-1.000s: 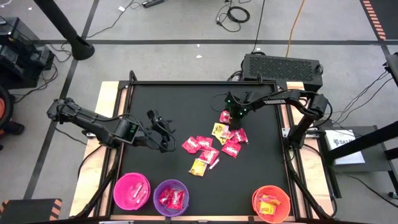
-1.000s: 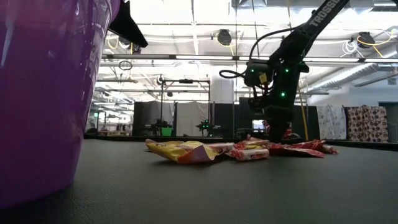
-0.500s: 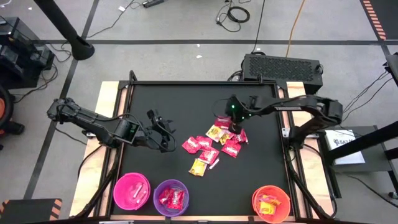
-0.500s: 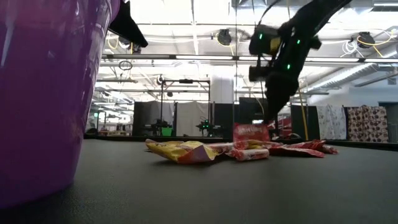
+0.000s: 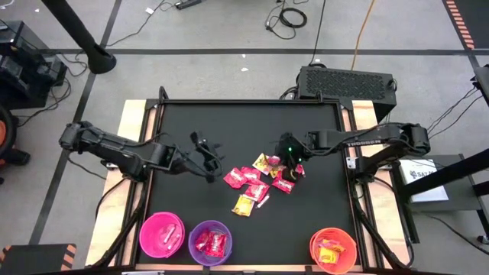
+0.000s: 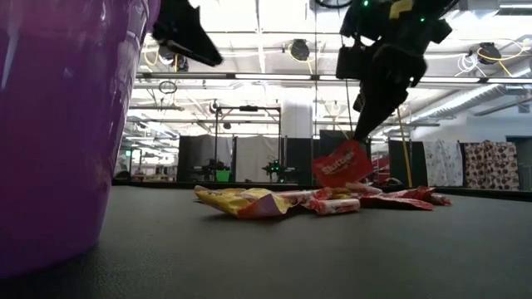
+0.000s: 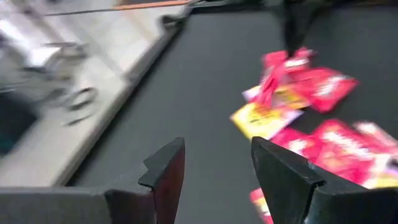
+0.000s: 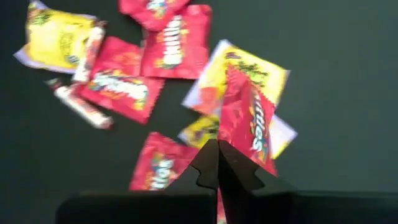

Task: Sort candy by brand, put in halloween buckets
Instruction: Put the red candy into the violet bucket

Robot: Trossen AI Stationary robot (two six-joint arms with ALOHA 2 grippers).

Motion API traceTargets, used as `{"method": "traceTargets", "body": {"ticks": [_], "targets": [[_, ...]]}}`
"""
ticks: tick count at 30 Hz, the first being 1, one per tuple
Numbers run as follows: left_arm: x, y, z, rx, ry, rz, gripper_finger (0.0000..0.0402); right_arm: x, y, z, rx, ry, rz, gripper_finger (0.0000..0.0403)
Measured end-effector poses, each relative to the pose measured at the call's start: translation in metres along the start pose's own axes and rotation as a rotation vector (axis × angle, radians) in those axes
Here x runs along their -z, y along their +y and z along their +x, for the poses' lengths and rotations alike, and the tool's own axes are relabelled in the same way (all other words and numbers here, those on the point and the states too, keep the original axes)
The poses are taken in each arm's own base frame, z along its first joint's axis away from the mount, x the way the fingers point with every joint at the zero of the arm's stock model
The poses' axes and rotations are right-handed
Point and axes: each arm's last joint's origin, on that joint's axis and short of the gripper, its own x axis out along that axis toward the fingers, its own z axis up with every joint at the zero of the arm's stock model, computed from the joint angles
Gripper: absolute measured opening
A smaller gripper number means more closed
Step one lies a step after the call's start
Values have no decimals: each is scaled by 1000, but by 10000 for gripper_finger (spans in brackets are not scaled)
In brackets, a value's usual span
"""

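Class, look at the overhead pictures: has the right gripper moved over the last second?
Yes. The right gripper, shut on a red candy packet, has come toward the orange bucket, away from the table's far edge.

Red (image 5: 243, 176) and yellow candy (image 5: 244, 204) on a black surface (image 5: 229, 126); pink (image 5: 161, 234), purple (image 5: 210, 241), orange buckets (image 5: 334, 249).

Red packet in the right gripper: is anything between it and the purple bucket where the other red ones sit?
Nothing visible blocks it. The right gripper holds the red packet lifted above the candy pile; the table toward the purple bucket lies open.
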Motion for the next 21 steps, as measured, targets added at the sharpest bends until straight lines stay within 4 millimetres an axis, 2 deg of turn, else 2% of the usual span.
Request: {"method": "traceTargets", "body": {"ticks": [5,7,12,17,21], "targets": [[0,-11,28,240,-32,-34,193,0,20,1,-39,-24,-28,0],[-1,-17,40,287,-70,-50,193,-1,27,1,-55,-47,-31,0],[3,-35,78,327,-133,-60,201,-2,32,1,-40,-63,-32,0],[11,-47,111,324,-64,-24,226,-1,33,1,-37,-64,-36,0],[17,-55,134,291,-6,-6,230,-1,33,1,-36,-64,-49,0]]}}
